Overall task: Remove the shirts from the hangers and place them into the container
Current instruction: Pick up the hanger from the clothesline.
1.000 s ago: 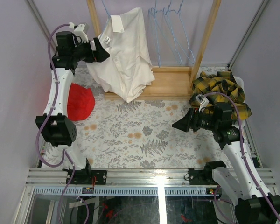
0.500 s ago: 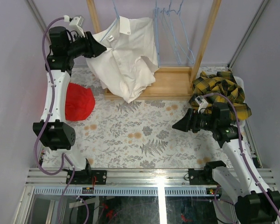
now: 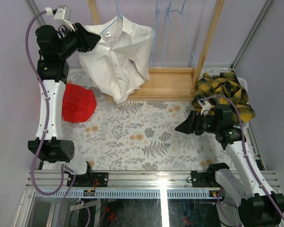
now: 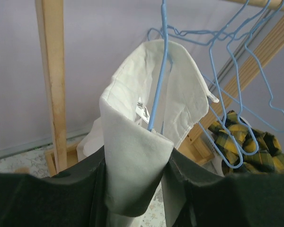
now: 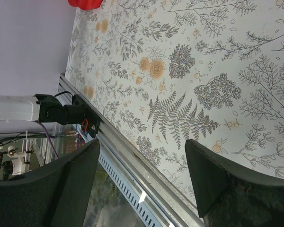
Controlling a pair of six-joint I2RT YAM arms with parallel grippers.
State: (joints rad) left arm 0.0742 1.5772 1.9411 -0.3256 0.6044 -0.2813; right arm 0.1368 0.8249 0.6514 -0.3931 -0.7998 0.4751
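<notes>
The left gripper [image 3: 95, 38] is raised high at the far left side of the table [image 3: 142, 142] and is clenched on the white shirt [image 3: 118, 61]. In the left wrist view, a fold of the white cloth near the collar is pressed between its two dark fingers [image 4: 61, 198]. The shirt hangs on a light-blue hanger [image 4: 156, 90]. The wire goes down inside the open collar, and the top of the hanger leaves the picture at the upper edge. The body of the shirt is pulled toward the left arm and falls down crumpled in front of the wooden rack [image 3: 209, 38], with its lower end over the left end of the rack's base. To the right of the shirt, several empty hangers [image 3: 168, 28] hang from the rack, apart from the cloth.

The plaid shirt [image 3: 222, 92] lies in a heap in the white basket [image 3: 244, 84], at the far right of the table, just beside the right post of the rack. What lies under it, I cannot tell.

The right gripper [image 3: 180, 126] hovers above the table in front of the basket and points to the left. Its fingers are spread wide with nothing between them; its wrist view shows the flowered table cover beneath.

A red cloth [image 3: 78, 102] lies on the table at the left, near the left arm.
</notes>
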